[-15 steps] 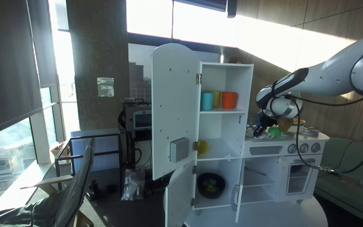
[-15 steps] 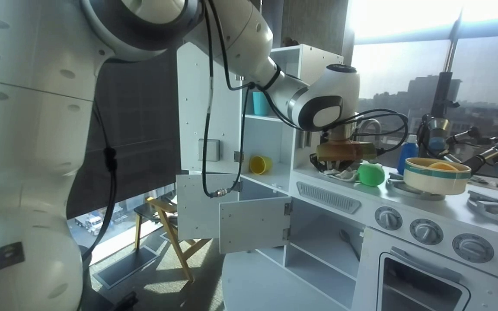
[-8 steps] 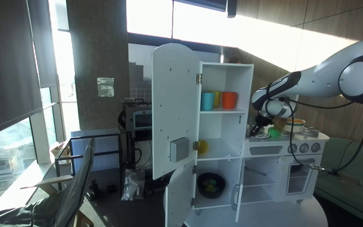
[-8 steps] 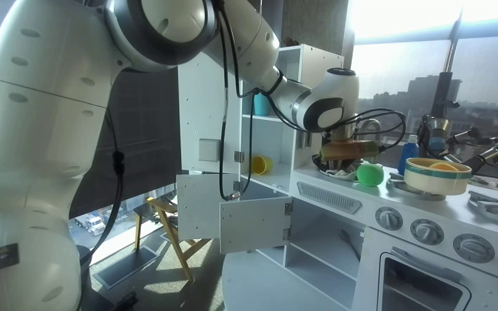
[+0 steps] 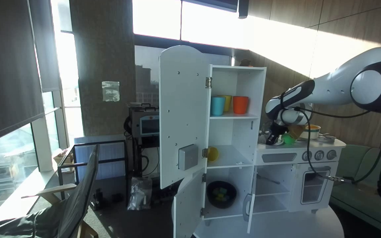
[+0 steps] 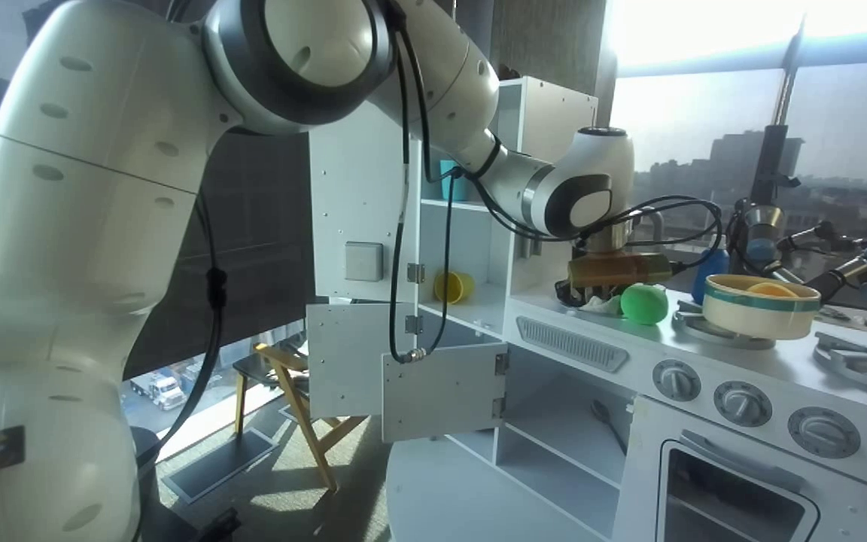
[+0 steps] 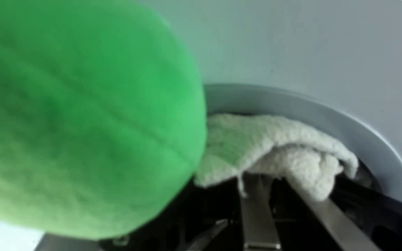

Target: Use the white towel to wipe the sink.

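The white towel (image 7: 291, 134) is bunched in the round grey sink (image 7: 253, 96) in the wrist view. My gripper (image 7: 279, 186) points down into the sink with its fingers closed on towel folds; the fingertips are hidden in the cloth. A bit of the towel (image 6: 602, 306) shows below the gripper (image 6: 591, 293) in an exterior view. The gripper (image 5: 271, 140) and a sliver of towel (image 5: 279, 141) also show in an exterior view. Most of the sink bowl is hidden by the towel, the gripper and a green ball.
The green soft ball (image 6: 644, 304) sits right beside the gripper and fills the left of the wrist view (image 7: 89, 115). A cream pot (image 6: 761, 312) stands on the stove. A blue bottle (image 6: 712, 271) and a faucet (image 6: 655, 222) are behind. The tall cabinet (image 6: 554, 135) rises beside the sink.
The gripper and towel have shifted slightly over the sink, to the right and a little lower in both exterior views over the last half second. The upper arm has swung along. The grip looks unchanged.
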Motion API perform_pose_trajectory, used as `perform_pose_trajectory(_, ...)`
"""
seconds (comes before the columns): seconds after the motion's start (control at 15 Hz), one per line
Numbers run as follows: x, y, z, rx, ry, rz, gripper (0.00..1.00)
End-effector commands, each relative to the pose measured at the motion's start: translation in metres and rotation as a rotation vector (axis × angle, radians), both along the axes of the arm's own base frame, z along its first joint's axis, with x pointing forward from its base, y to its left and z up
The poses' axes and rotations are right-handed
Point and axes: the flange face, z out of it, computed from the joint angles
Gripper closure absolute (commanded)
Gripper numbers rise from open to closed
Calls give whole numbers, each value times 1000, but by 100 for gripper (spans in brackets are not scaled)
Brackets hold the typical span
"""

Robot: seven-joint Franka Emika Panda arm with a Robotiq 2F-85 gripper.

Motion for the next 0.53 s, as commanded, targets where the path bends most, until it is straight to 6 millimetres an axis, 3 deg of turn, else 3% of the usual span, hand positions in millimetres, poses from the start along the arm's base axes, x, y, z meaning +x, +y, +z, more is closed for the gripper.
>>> perform_pose_trajectory(0.0, -7, 34, 7, 102, -1, 150, 97)
perform_pose_trajectory(0.2, 3, 51, 24, 98, -43, 288, 97)
perform_pose_trajectory(0.47, 17, 29, 15, -18, -14, 216, 97)
